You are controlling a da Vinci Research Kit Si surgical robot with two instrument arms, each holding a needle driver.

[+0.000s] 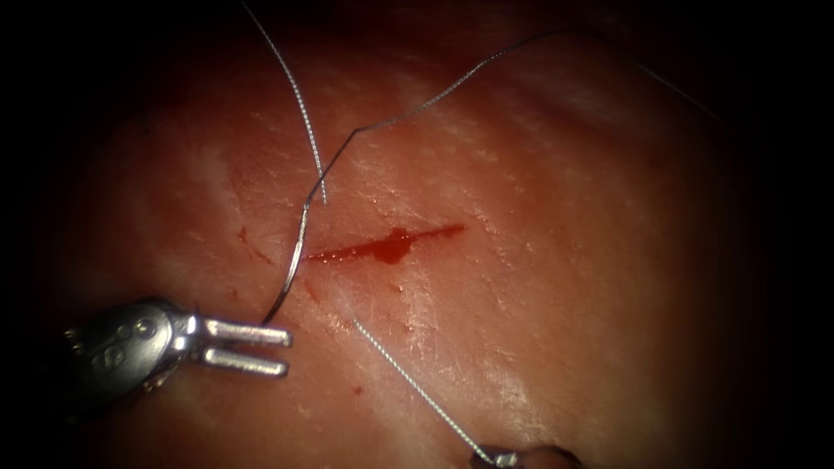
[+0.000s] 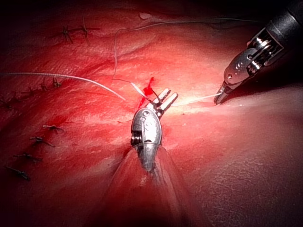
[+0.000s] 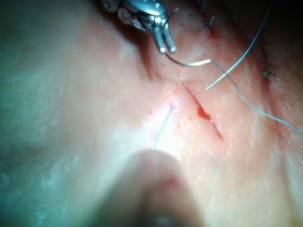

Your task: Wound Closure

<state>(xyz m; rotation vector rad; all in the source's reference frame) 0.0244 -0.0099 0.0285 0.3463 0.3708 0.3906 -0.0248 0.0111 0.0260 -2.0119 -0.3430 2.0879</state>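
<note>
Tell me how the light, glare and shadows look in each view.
Endoscope view: light pools on the tissue round the cut, dark at the edges; the left pincer glints, the needle ending at it. Left wrist view: the right pincer, holding thread, throws a shadow. Right wrist view: the needle glares.

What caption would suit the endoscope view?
Left tool, jaws open, meets one end of the needle lying on tissue left of the cut; right tool holds thread.

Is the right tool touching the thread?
Touching. In the endoscope view the taut thread runs straight into the right tool's shut jaws; the left wrist view agrees. The needle meets the left tool.
</note>
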